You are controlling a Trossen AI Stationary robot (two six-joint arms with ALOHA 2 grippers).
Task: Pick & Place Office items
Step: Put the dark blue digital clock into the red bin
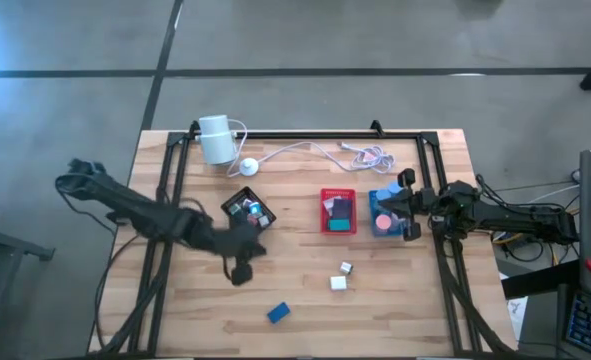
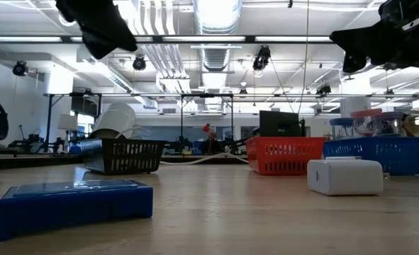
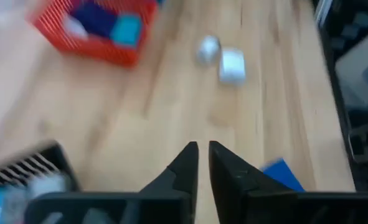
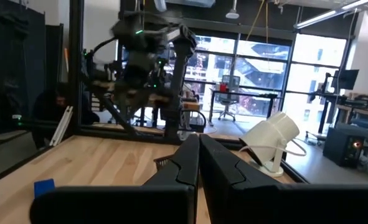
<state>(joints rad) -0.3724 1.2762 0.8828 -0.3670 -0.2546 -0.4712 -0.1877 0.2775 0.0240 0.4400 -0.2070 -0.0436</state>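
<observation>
- Hovering over bare wood, my left gripper (image 1: 240,272) sits lower left of centre in the overhead frame, just below the black tray (image 1: 248,209); its fingers (image 3: 182,167) show a narrow slit between them and nothing in it.
- Up at the right edge, my right gripper (image 1: 407,205) hangs over the blue tray (image 1: 385,214), jaws pressed together and empty.
- Blue block (image 1: 279,313) lies alone at bottom centre of the overhead frame, apart from everything.
- White block (image 1: 338,283) and a small grey cylinder (image 1: 346,268) sit side by side, just right of centre, below the red tray (image 1: 338,210).
- Red tray holds a dark blue piece and a teal piece; black tray holds several small coloured pieces; blue tray shows a pink round piece.
- White cylinder (image 1: 215,138) with its cable (image 1: 305,150) lies along the top of the table (image 1: 175,320).
</observation>
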